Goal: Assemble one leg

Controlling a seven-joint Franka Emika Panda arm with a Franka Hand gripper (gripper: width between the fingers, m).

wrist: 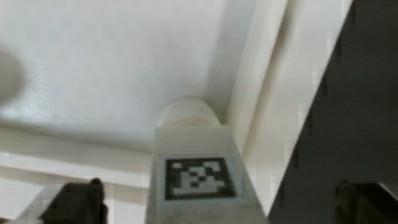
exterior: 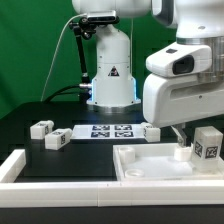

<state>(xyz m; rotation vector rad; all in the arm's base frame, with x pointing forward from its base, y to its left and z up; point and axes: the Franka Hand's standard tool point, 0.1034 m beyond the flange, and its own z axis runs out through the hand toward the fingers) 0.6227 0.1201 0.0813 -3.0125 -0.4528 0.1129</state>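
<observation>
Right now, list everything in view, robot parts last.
small white plastic cuboid legs: at least four, white with black-and-white tags; two at the exterior view's left of the board, one at its right end, one far right.
flat white marker board: one; mid-table.
large white square rimmed tray part: one; front, exterior view's right.
white bars: at least two; one at the exterior view's left, one along the front.
black table: one.
white robot arm: one; over the tray.
tool: one, dark fingers, open around a tagged leg.
</observation>
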